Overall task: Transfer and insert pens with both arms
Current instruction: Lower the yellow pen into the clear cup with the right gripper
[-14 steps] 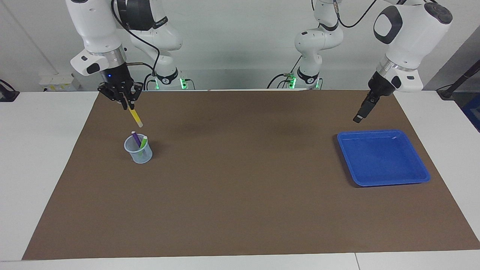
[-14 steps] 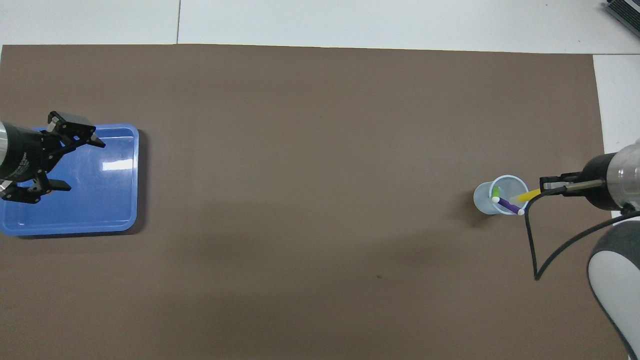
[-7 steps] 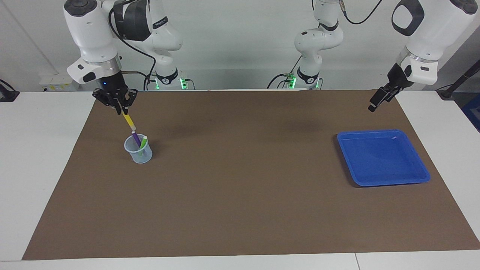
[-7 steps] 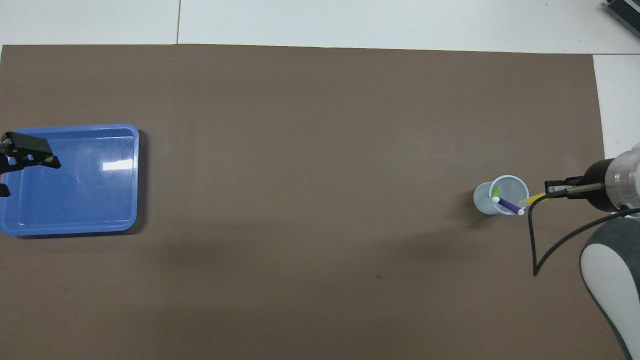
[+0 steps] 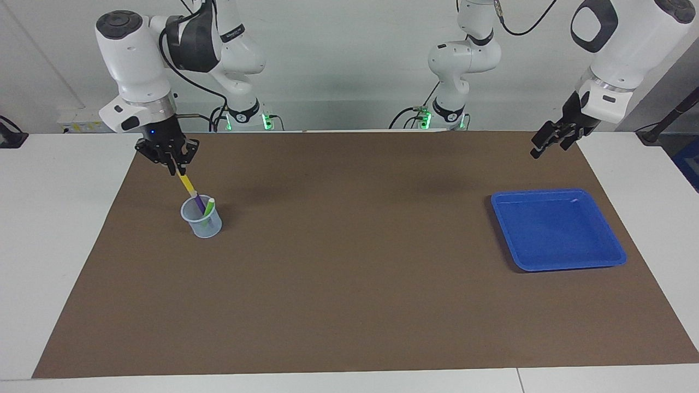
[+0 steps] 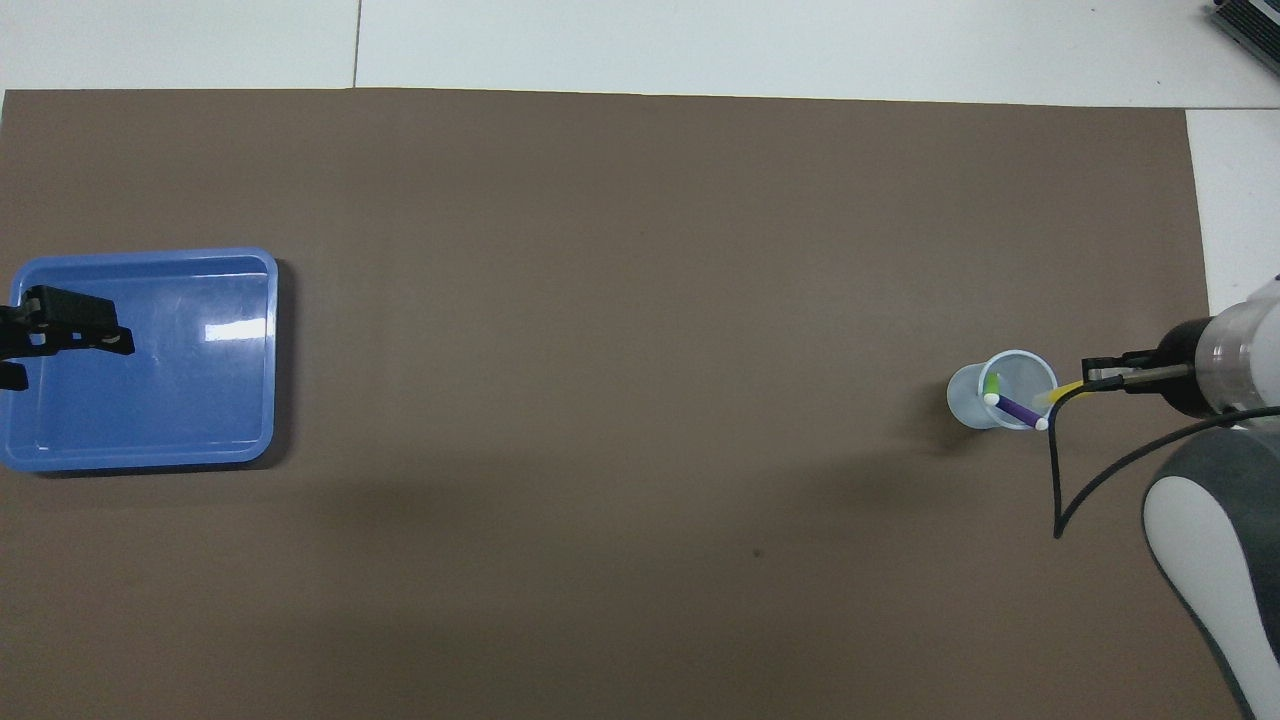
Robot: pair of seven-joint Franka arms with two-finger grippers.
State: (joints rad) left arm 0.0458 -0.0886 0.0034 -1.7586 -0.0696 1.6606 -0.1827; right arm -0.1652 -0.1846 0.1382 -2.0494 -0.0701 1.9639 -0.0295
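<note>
One camera hangs high across the desk (image 5: 54, 245) from the robots and looks back at them, taking in the whole brown mat (image 5: 349, 284) edge to edge and the wall. The other sits high over the middle of the mat, looking nearly straight down, closer in. Both share the mat, the blue tray (image 6: 255, 440) and the cup (image 6: 965, 400), turned half round.

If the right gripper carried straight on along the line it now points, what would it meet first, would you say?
Probably the cup: the right gripper points down at it, and the yellow pen it holds already reaches the rim, so that pen would enter first.
</note>
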